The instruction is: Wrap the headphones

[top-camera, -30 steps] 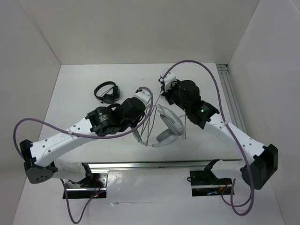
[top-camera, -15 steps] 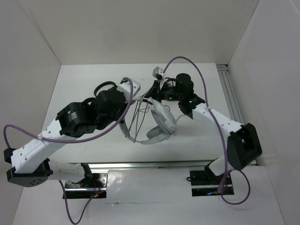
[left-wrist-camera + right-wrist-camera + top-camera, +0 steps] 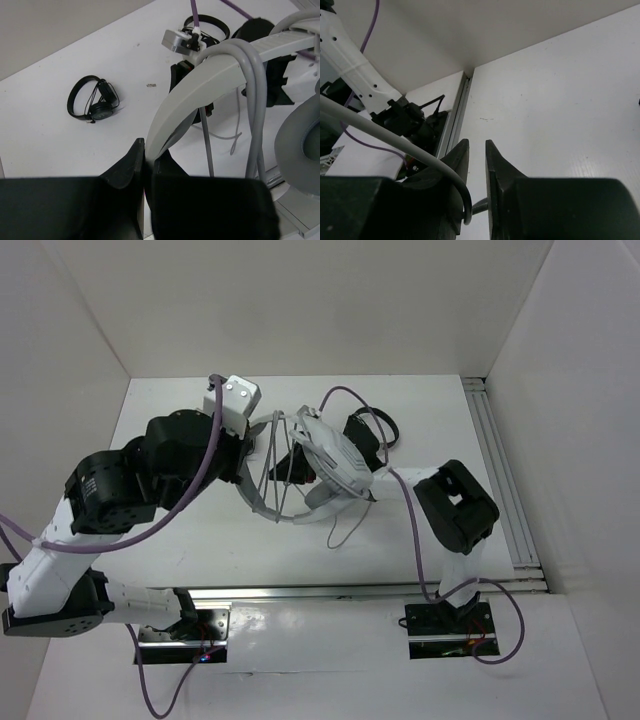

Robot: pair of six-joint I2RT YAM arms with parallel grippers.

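Observation:
The light-grey headphones (image 3: pixel 335 462) hang above the middle of the table, with the headband (image 3: pixel 200 85) arching left. The thin grey cable (image 3: pixel 254 80) is looped over the headband several times, and a loose stretch (image 3: pixel 343 528) trails to the table. My left gripper (image 3: pixel 145 146) is shut on the crown of the headband; it also shows in the top view (image 3: pixel 250 445). My right gripper (image 3: pixel 476 143) is nearly shut, with the cable (image 3: pixel 395 139) bending in between its fingers and lying loose deep in the jaws. In the top view it is mostly hidden behind the ear cup.
A small black headphone (image 3: pixel 93 98) lies on the table at the left. A second black one (image 3: pixel 376 426) lies behind the right wrist. An aluminium rail (image 3: pixel 497 465) runs along the right edge and another (image 3: pixel 330 591) along the front. White walls enclose the table.
My left arm has lifted and swung back to the left, carrying the headphones up and leftward. My right arm has folded in, its gripper moving left behind the headphones with the cable.

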